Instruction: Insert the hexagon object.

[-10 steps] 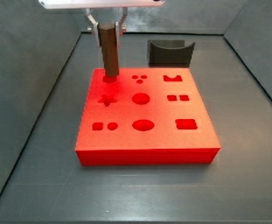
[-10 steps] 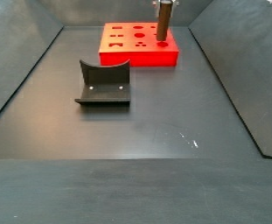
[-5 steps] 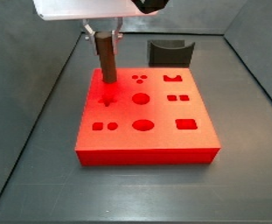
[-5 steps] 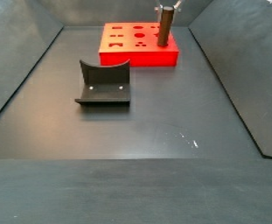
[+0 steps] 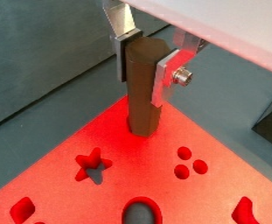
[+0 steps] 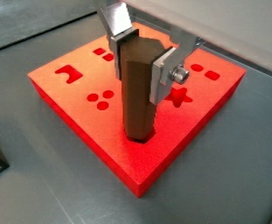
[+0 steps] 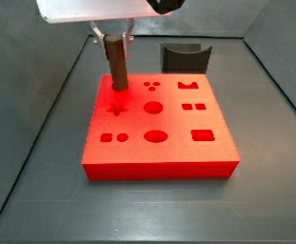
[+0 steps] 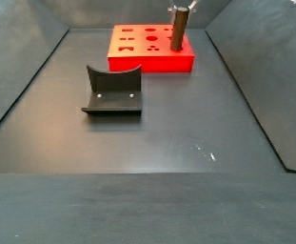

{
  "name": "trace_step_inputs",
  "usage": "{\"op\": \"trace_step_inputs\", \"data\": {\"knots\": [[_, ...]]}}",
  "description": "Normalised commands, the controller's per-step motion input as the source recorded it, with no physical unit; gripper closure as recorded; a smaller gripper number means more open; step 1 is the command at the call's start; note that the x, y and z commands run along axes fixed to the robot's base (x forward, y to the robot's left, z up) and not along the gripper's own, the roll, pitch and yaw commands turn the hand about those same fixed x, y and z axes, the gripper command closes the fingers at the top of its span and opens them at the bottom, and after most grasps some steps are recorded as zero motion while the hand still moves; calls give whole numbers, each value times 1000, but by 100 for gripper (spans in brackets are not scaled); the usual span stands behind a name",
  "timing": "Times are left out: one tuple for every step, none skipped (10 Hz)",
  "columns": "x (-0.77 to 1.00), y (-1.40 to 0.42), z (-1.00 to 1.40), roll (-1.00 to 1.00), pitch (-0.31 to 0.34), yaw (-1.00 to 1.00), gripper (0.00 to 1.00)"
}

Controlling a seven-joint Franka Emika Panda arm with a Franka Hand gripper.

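In a side view, the dark grey curved holder [image 8: 112, 91] sat empty near the middle of the bench. Further right, the red block [image 8: 151, 50] lay toward the far edge. Over that block's corner the gripper [image 6: 146, 59] was clamped on the upper part of the hexagon object [image 6: 137, 87], presumably gripped high to leave its lower end free to enter a cut-out. The peg's long axis stood vertical, pointing straight down, its lower end at the block's top face; whether it had entered a hole could not be told.
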Motion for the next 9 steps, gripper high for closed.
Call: {"op": "trace_step_inputs", "data": {"knots": [[-34,0,-214,80,-69,0,100],[-169,0,-303,59,-113,0,100],[-63,0,-271,64,-100,0,100],[0,0,-291,110,-96,11,100],[0,-9,-186,117,-44,11,100],[0,-20,0,0,0,0,100],[0,-171,-374,164,-91,0,100],[106,-163,-589,227,34,0,100],[314,-63,-800,104,186,0,100]]}}
